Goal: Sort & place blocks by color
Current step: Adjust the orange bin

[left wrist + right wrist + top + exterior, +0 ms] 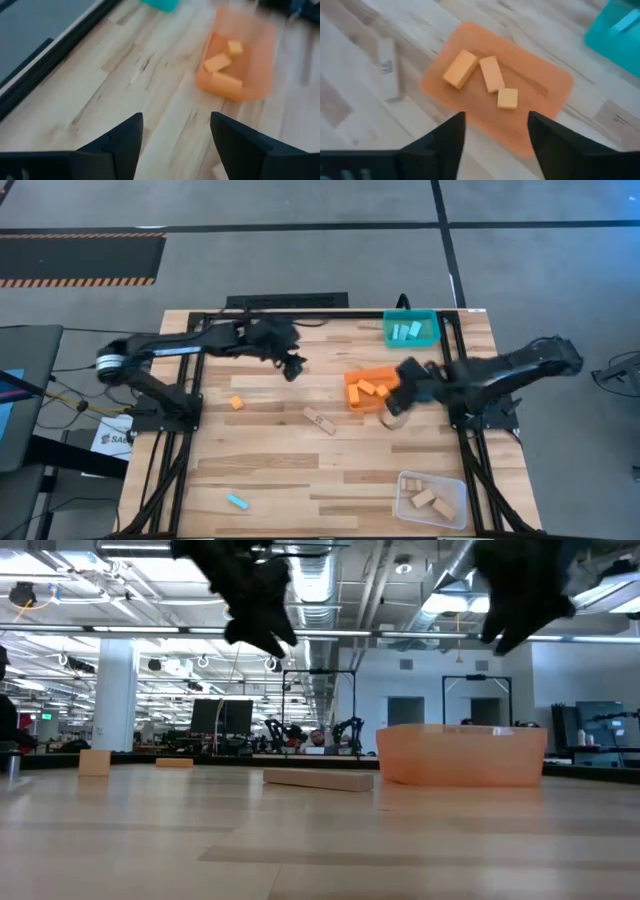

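Observation:
Both grippers hang open above the table and touch nothing. My right gripper hovers at the right edge of the orange bin, which holds three orange blocks. My left gripper is over bare wood left of that bin. Loose blocks lie flat on the table: an orange one, a tan one and a cyan one.
A teal bin with cyan blocks sits at the far right corner. A clear bin with tan blocks sits at the near right corner. Black frame rails run along the table's left and right edges. Open wood stretches across the table's near left part.

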